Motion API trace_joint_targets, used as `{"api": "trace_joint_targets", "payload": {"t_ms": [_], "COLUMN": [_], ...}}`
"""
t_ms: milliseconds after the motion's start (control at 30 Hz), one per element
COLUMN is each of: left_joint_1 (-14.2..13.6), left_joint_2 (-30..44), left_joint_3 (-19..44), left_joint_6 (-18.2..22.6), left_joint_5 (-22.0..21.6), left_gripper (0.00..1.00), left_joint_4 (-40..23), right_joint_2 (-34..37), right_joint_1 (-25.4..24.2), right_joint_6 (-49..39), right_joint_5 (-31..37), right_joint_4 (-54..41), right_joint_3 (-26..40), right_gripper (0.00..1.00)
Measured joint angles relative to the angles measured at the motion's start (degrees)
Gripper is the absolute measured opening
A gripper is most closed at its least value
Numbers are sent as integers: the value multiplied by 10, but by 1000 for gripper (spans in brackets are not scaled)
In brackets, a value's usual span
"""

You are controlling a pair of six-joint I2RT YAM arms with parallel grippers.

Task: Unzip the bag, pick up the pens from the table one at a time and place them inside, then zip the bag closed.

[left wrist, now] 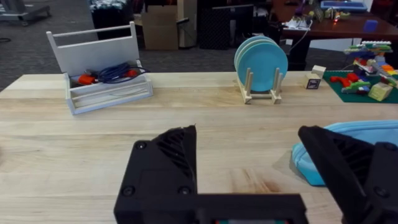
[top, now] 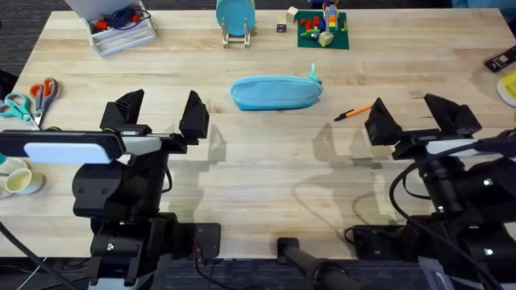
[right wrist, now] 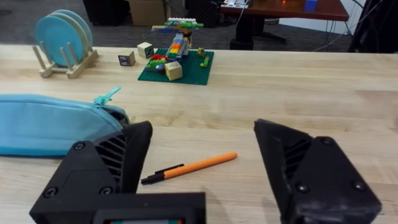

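The light blue bag (top: 276, 93) lies lengthwise mid-table, its teal zipper pull (top: 314, 74) at its right end; it also appears in the left wrist view (left wrist: 357, 140) and the right wrist view (right wrist: 53, 124). An orange pen (top: 355, 111) with a black tip lies on the table (top: 266, 169) just right of the bag, seen ahead of the right fingers (right wrist: 189, 167). My left gripper (top: 160, 114) stands open, near and left of the bag. My right gripper (top: 415, 117) is open, just near and right of the pen. Nothing sits between either pair of fingers.
A rack of teal plates (top: 235, 20) stands behind the bag. A green baseplate with toy bricks (top: 321, 28) sits at the back right, a white tray with cables (top: 121, 28) at the back left. Scissors (top: 32, 98) lie at the left edge.
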Motion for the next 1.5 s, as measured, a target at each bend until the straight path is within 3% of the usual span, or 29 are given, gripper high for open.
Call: {"api": "trace_joint_targets", "payload": {"t_ms": [567,867,1033,1200,1500], "left_joint_1": [-1,-1,-1,-1,-1], "left_joint_2": [0,0,0,25,170], "left_joint_3": [0,1,44,123,286], "left_joint_6": [0,0,0,0,0], "left_joint_5": [0,0,0,0,0], "left_gripper": [995,993,992,991,992], "left_joint_4": [3,75,22,-53,-170], "right_joint_2": [0,0,2,39,208], "right_joint_1": [0,0,0,0,0], "right_joint_6": [0,7,46,55,58], "right_joint_5": [-3,-7,-9,-9,-9], "right_joint_4": [21,112,99,49,-37], "right_joint_3": [0,0,23,91,259], "right_gripper": [997,996,996,997,997]}}
